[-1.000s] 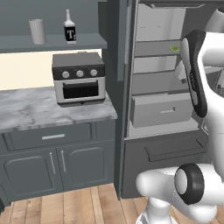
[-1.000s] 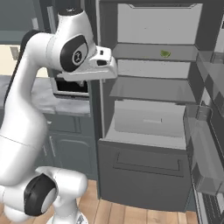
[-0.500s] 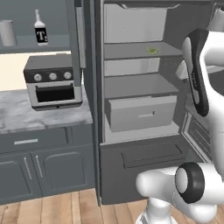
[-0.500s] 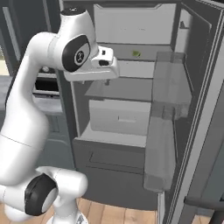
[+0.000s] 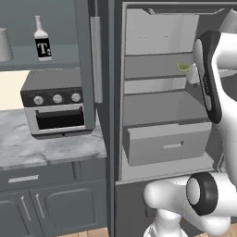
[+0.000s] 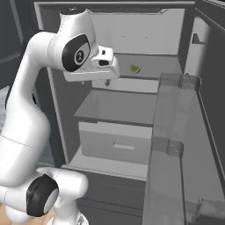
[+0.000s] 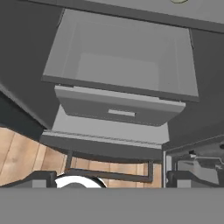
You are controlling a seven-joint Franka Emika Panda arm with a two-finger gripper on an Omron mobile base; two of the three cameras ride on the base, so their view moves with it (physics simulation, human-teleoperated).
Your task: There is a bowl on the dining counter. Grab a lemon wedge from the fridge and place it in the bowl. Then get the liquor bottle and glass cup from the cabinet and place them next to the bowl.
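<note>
In the left base view, the cup [image 5: 4, 45] stands at the far left of the cabinet [image 5: 84, 69] shelf, cut by the picture's edge. Near it on the same shelf stands the bottle [image 5: 43, 40], upright, its black label bearing a white "T". Below them an oven [image 5: 55, 102] with three knobs sits on the marble worktop [image 5: 41, 150]. Right of the cabinet the fridge [image 5: 157, 139] stands open; the lemon wedge [image 5: 183, 67] lies on its upper shelf, toward the right, above a drawer [image 5: 166, 143]. In the right base view the gripper [image 6: 107, 81] hangs near the wedge [image 6: 135, 68], to its left and apart from it, jaws spread and holding nothing.
</note>
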